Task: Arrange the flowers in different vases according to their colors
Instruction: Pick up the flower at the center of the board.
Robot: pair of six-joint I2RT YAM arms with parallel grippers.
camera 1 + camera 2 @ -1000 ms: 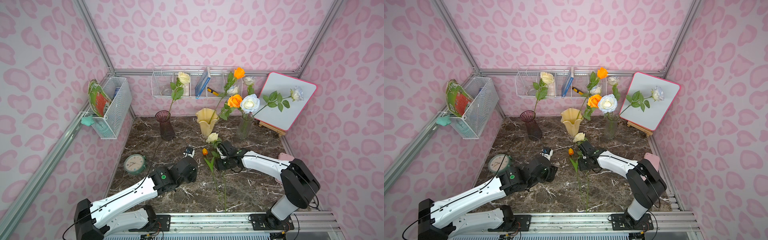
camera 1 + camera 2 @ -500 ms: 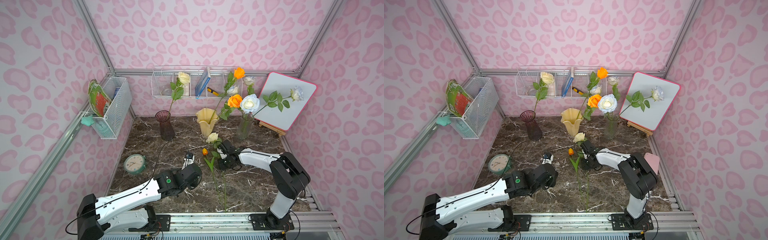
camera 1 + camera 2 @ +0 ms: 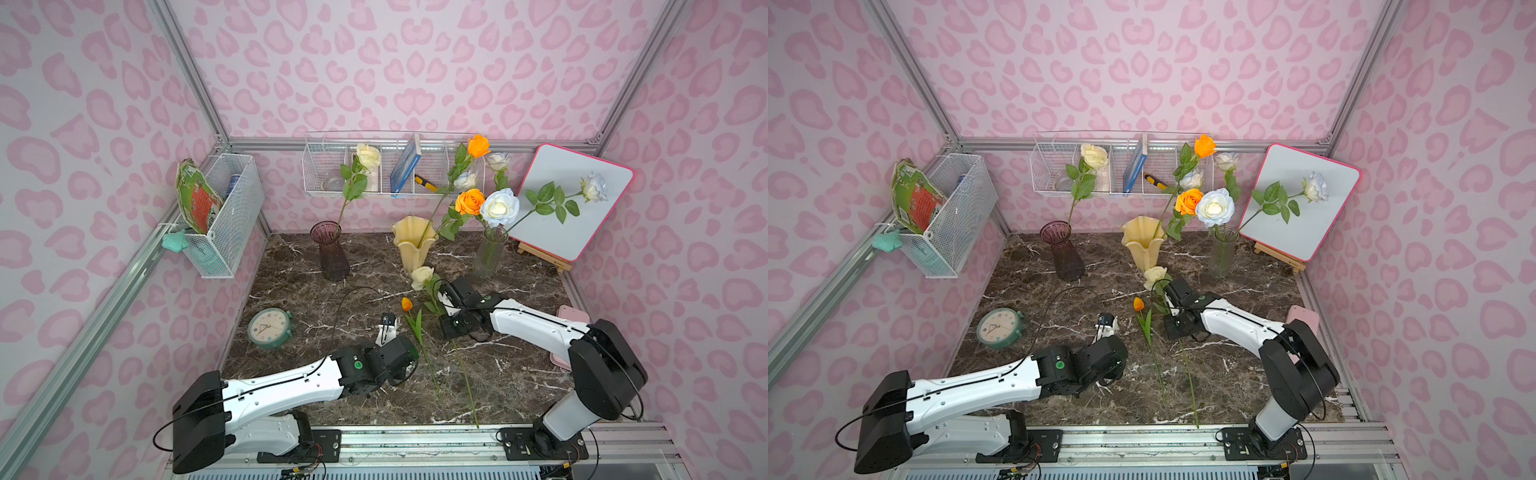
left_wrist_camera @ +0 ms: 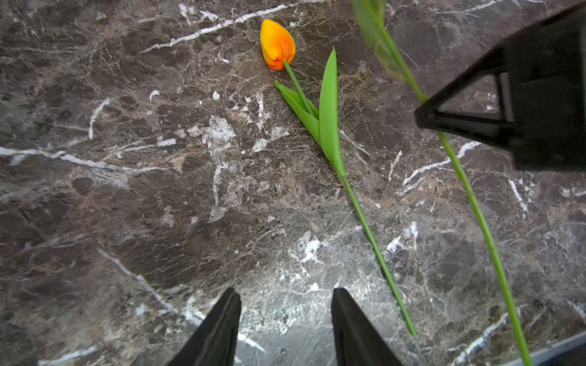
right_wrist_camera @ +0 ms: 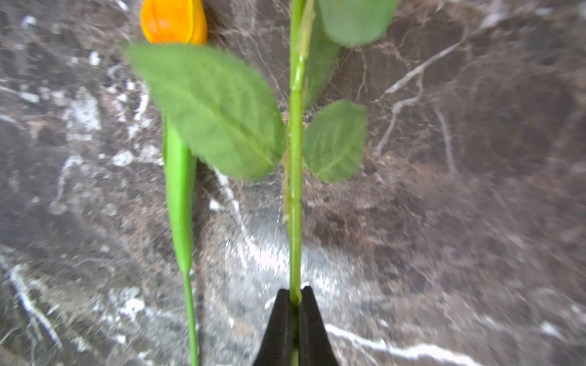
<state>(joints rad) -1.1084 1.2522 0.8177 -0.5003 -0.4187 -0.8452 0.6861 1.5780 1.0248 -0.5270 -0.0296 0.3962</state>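
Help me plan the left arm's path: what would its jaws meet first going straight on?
Probably bare marble tabletop: the left gripper, jaws open, points beside the orange tulip, not at it. Depth is unclear.

Closes the right pincer tight onto the stem of the cream-yellow rose, just beside the orange tulip; a second ago gaped open there, half a second ago stood only part shut. Draws the left pincer back from the tulip's bud and in nearer the tulip's lower stem.
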